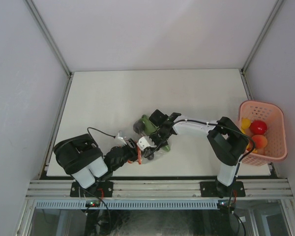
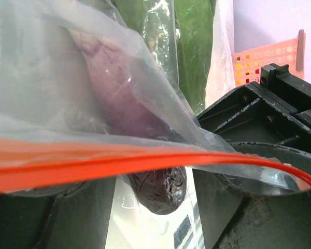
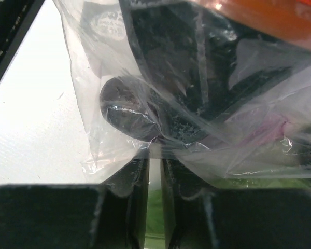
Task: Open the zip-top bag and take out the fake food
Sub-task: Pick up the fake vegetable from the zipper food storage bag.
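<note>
The tabletop (image 1: 187, 93) is white and shows whole only from the top camera. There the middle of the scene is hard to read, because both arms crowd over the zip-top bag (image 2: 52, 78), which lies near the front edge between them. The clear plastic almost vanishes against the white.

The pink basket (image 1: 280, 147) stands at the right edge, well apart from the bag. It holds a red round piece (image 1: 258, 127), an orange piece (image 1: 259, 141) and a yellow piece (image 1: 245, 123), and the right arm partly hides its near corner.

In both wrist views the bag covers much of the frame and is partly cut off. Its red-orange zip strip (image 2: 93, 161) runs blurred across the left wrist view. Fake food (image 1: 146, 123) remains inside the bag: a dark purple piece (image 2: 119, 98), dulled by wrinkled film, and a long green piece (image 2: 192, 52), cut off at the top.

The right gripper (image 3: 154, 163) has its fingers (image 3: 135, 207) almost together, with only a thin slit between them. A gathered fold of the bag's plastic is pinched at their tips.

The left gripper (image 2: 155, 199) has its jaws set wide apart, with the zip strip crossing above them. Whether either finger touches the strip cannot be told.
</note>
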You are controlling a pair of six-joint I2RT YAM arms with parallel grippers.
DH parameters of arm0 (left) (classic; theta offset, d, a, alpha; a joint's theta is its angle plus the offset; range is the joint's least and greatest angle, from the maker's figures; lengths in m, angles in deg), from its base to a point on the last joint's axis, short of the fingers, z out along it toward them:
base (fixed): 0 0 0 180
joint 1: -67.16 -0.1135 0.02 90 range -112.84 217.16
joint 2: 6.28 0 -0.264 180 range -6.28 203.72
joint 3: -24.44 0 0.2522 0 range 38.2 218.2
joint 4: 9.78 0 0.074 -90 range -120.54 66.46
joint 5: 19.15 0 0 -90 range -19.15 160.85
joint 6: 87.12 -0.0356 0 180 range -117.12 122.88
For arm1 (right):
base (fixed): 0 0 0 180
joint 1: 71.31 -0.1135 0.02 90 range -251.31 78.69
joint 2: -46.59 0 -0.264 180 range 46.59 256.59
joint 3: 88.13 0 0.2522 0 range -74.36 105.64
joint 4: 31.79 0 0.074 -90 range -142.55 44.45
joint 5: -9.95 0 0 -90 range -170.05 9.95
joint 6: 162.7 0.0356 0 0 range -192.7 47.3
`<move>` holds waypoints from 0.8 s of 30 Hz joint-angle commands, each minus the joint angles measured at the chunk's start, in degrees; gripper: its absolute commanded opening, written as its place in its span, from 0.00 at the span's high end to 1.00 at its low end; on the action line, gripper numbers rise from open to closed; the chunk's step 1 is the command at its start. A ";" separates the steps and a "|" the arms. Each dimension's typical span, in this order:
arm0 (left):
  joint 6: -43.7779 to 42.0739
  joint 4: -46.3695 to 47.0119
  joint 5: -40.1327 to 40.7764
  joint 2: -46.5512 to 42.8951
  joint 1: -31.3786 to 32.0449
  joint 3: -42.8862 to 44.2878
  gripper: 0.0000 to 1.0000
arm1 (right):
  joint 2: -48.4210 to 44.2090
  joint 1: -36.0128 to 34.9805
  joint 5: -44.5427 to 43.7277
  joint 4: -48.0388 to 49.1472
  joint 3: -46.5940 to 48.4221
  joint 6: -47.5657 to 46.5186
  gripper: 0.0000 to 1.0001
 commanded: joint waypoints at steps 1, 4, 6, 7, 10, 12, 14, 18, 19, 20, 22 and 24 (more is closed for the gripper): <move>1.68 -1.37 1.74 0.79 -0.05 0.69 0.37 | 0.54 -1.39 4.33 2.23 2.65 4.67 0.91; 1.99 -3.57 1.23 0.86 -0.05 1.37 0.39 | 0.95 -1.90 5.38 3.50 2.67 7.09 0.97; 2.03 -4.00 1.53 0.87 -0.04 1.03 0.43 | 0.95 -1.96 5.32 4.77 2.65 8.93 0.98; 2.03 -4.04 1.79 0.79 -0.05 0.66 0.46 | 1.03 -1.87 5.21 5.18 2.65 9.93 0.99; 1.62 -4.14 2.43 0.65 -0.03 -0.07 0.56 | 1.25 -1.22 5.46 5.68 2.65 10.99 0.99; 1.08 -3.98 2.49 0.48 -0.05 -0.39 0.63 | 1.47 -0.90 5.55 5.79 2.66 11.50 0.99; 0.33 -3.65 2.51 0.00 -0.12 -0.77 0.71 | 1.70 -0.65 4.99 5.86 2.65 11.53 0.99; -1.61 -3.98 2.52 -3.06 -0.57 -2.28 0.80 | 2.14 0.26 0.99 6.31 2.66 11.62 0.99; -2.14 -4.80 2.41 -4.23 -0.69 -2.62 0.81 | 2.30 0.61 0.16 6.48 2.65 11.61 0.99; -2.72 -6.02 2.18 -5.58 -0.79 -2.73 0.81 | 2.43 1.09 -0.41 6.57 2.65 11.62 0.99; -3.81 -9.34 1.78 -8.20 -0.84 -2.82 0.81 | 2.53 1.92 -1.43 6.61 2.65 11.70 0.99; -4.64 -12.58 1.88 -10.87 -0.90 -3.11 0.81 | 2.39 2.62 -2.38 6.75 2.65 11.85 0.99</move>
